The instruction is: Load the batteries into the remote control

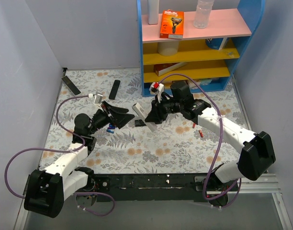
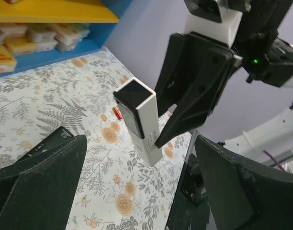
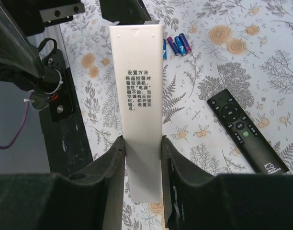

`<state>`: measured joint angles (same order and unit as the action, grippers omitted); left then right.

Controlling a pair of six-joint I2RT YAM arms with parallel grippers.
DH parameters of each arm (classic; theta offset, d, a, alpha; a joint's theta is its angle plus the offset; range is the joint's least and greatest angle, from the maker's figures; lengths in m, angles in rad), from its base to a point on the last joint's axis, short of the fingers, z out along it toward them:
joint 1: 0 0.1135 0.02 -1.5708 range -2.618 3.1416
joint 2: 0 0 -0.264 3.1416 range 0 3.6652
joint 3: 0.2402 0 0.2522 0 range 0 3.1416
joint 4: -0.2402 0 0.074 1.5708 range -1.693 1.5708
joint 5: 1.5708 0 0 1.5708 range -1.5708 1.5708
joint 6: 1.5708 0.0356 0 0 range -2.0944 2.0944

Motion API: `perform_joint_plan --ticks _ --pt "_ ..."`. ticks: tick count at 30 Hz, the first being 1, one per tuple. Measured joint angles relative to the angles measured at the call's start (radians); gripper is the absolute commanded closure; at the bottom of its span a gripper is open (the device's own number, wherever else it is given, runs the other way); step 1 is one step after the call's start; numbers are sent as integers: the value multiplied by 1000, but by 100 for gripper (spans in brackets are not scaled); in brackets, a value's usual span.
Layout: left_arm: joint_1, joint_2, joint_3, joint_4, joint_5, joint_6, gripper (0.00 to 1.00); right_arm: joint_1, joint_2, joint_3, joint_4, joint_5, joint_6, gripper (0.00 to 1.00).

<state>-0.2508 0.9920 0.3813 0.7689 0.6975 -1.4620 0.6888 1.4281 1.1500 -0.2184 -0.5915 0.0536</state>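
The white remote control (image 1: 139,110) is held off the table, clamped at one end between my right gripper's (image 1: 149,116) fingers. In the right wrist view the remote (image 3: 137,72) shows its printed face, with the right gripper (image 3: 141,155) shut on its near end. My left gripper (image 1: 119,116) is open and empty, right beside the remote's free end. In the left wrist view the remote (image 2: 141,124) hangs ahead of the left gripper (image 2: 137,191), between its spread fingers. Two red batteries (image 1: 195,125) (image 1: 201,133) lie on the table under the right arm. One red battery (image 2: 117,113) shows in the left wrist view.
Two blue cells (image 1: 109,128) (image 3: 177,45) lie on the table by the left gripper. Black remotes lie at the far left (image 1: 71,85) and back centre (image 1: 115,89); one shows in the right wrist view (image 3: 247,132). A blue shelf (image 1: 189,72) stands at the back.
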Motion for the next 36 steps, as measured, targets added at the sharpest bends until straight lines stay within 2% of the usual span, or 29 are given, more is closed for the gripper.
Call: perform_joint_plan --ticks 9,11,18,28,34,36 --pt "0 114 56 113 263 37 14 0 -15 0 20 -108 9 91" --pt "0 151 90 124 313 42 21 0 -19 0 23 -133 2 91" --pt "-2 231 121 223 399 -3 35 1 -21 0 36 -188 -11 91" --pt "-3 284 131 357 456 -95 45 8 -21 0 37 -206 -17 91" --pt "-8 295 140 376 471 -111 62 14 -21 0 37 -217 -23 90" --pt "-9 296 140 376 472 -112 74 19 -21 0 37 -220 -24 90"
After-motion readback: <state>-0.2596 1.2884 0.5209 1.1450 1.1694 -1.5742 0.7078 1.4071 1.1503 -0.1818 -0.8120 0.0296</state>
